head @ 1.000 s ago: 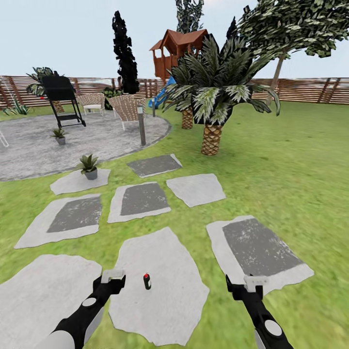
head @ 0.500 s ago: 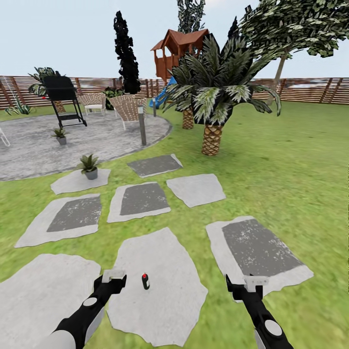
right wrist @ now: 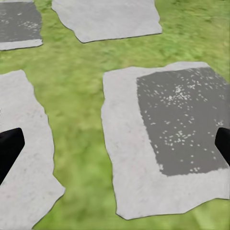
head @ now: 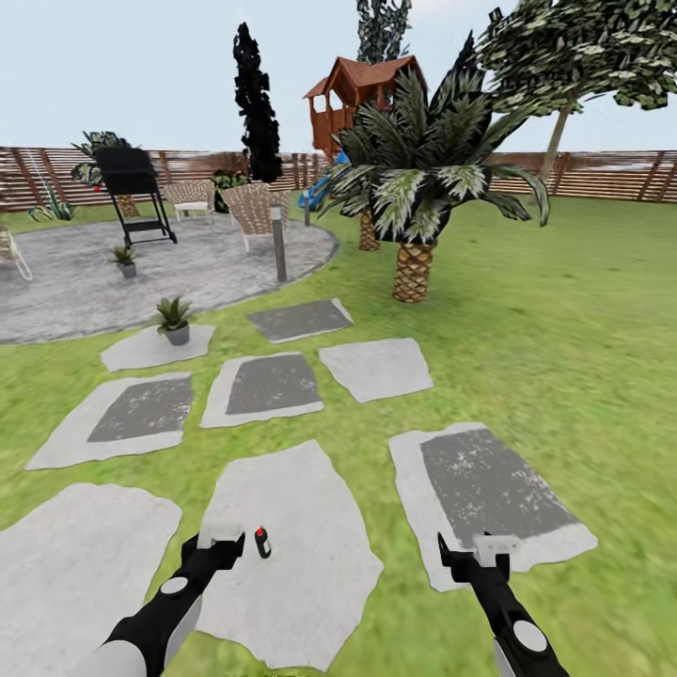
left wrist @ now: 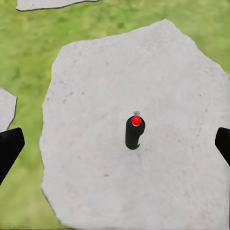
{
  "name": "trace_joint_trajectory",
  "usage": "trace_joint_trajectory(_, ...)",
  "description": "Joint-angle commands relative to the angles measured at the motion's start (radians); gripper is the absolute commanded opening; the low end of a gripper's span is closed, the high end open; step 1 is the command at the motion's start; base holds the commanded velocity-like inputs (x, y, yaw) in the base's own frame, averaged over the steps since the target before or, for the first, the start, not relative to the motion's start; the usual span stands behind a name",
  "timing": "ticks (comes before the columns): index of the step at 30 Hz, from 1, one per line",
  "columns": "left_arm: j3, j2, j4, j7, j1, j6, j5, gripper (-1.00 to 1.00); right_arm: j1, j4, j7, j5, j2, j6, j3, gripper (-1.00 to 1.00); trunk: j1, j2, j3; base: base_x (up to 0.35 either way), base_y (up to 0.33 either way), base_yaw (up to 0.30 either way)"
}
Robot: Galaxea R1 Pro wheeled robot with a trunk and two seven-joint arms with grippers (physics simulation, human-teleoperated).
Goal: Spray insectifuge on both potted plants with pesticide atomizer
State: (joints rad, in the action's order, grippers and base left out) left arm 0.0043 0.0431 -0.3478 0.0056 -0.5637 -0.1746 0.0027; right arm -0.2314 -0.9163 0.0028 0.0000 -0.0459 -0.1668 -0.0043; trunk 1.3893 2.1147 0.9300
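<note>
Atomizer (head: 262,543) upright on pale stepping stone (head: 291,564), at 3 o'clock just beside left hand (head: 220,540), apart from it. Left hand spread, fingertips (left wrist: 9,148) wide either side of atomizer (left wrist: 134,132). Right hand (head: 495,546) spread above lawn (head: 527,357). Potted plants (head: 173,320) (head: 124,259) well apart at 11 o'clock.

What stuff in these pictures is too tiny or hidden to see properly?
- The pesticide atomizer: its label text is too small to read in the left wrist view.
- The far potted plant: too small in the head view to show leaf speckles.
- The left gripper: fingertips cut off by the left wrist view's edges.
- The right gripper: fingertips likewise cut off in the right wrist view.
- The palm hides part of the playhouse.
</note>
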Motion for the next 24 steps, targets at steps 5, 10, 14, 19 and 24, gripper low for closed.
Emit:
trace_joint_trajectory(5, 0.001, 0.000, 0.001, 0.001, -0.001, -0.003, 0.000, 1.00, 0.000, 0.001, 0.000, 0.000, 0.000, -0.003, 0.000, 1.00, 0.000, 0.000, 0.001, 0.000, -0.265, 0.272)
trace_joint_trajectory(10, 0.002, 0.000, 0.001, 0.000, 0.000, -0.005, 0.000, 1.00, 0.000, 0.002, 0.000, 0.000, 0.000, -0.003, 0.000, 1.00, 0.000, 0.000, 0.001, 0.000, -0.087, 0.140)
trace_joint_trajectory(14, 0.001, 0.000, 0.001, -0.009, 0.001, -0.005, 0.000, 1.00, 0.000, 0.002, 0.000, 0.000, 0.000, -0.003, 0.000, 1.00, 0.000, 0.000, 0.001, 0.000, -0.008, 0.013)
trace_joint_trajectory(19, 0.000, 0.001, 0.001, -0.013, 0.001, -0.005, 0.000, 1.00, 0.000, 0.002, 0.000, 0.000, 0.000, -0.003, -0.001, 1.00, 0.007, 0.014, 0.008, 0.000, -0.001, 0.002)
trace_joint_trajectory(24, 0.000, 0.001, 0.001, -0.013, 0.001, -0.005, 0.000, 1.00, 0.000, 0.002, 0.000, 0.000, 0.000, -0.003, -0.002, 1.00, 0.027, 0.049, 0.030, 0.000, 0.000, 0.000)
